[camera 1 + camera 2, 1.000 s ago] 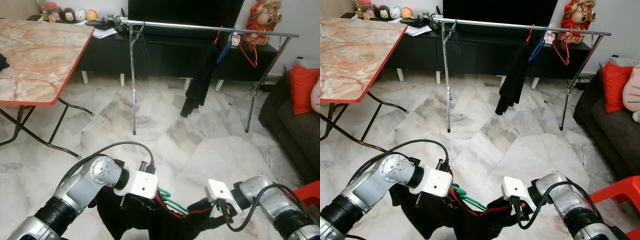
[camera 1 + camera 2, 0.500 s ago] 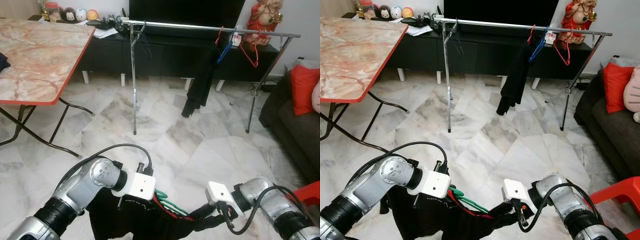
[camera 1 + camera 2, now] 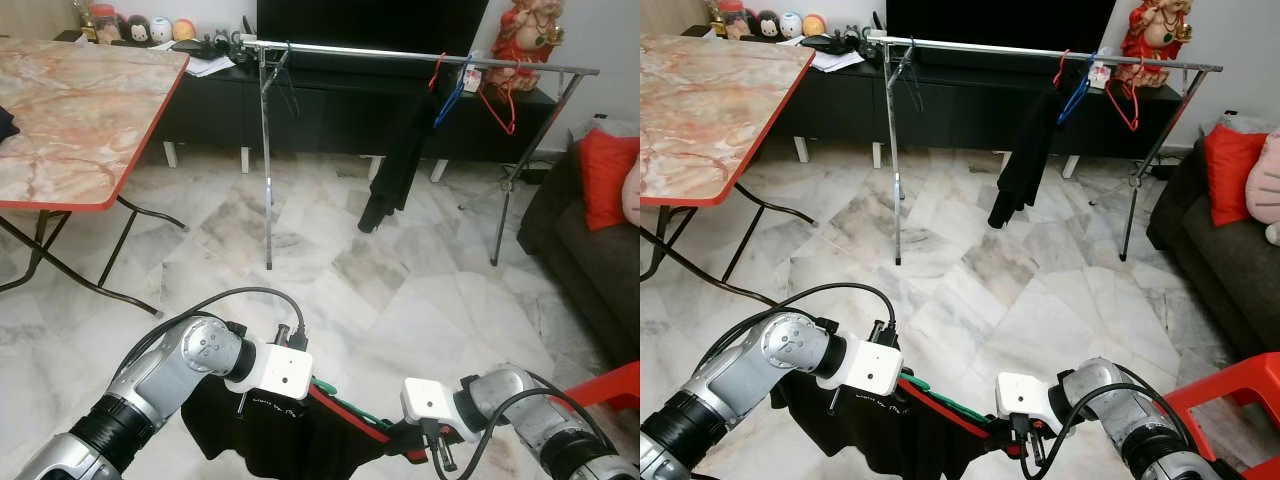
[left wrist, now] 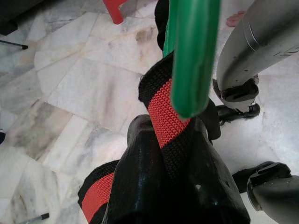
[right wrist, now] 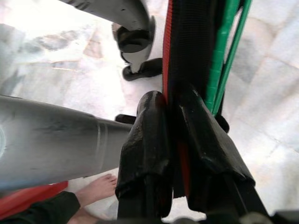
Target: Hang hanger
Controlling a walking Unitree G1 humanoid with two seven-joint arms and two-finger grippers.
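Over the last second I have drawn the garment [image 3: 270, 450] taut; its red-edged black band, slack and sagging before, now runs straight between my two grippers, and the right arm has swung inward and lower; to my eye that means the cloth is still being worked onto the green hanger [image 3: 335, 402] and the carry to the rail must wait. The left gripper [image 4: 170, 154] has its fingers clamped on the band just under the hanger's green bar; the right gripper [image 5: 175, 140] pinches the same band between pressed fingers, beside the green wires. The clothes rail [image 3: 420, 55] stands well ahead across bare marble floor [image 3: 330, 270]; between its upright and the hung black garment [image 3: 400, 150] is a free stretch (my likely target); the marble table [image 3: 70, 110] edges my left, the sofa [image 3: 590, 240] and a red chair [image 3: 610, 385] crowd my right; a person's bare foot [image 5: 96, 186] is close behind.
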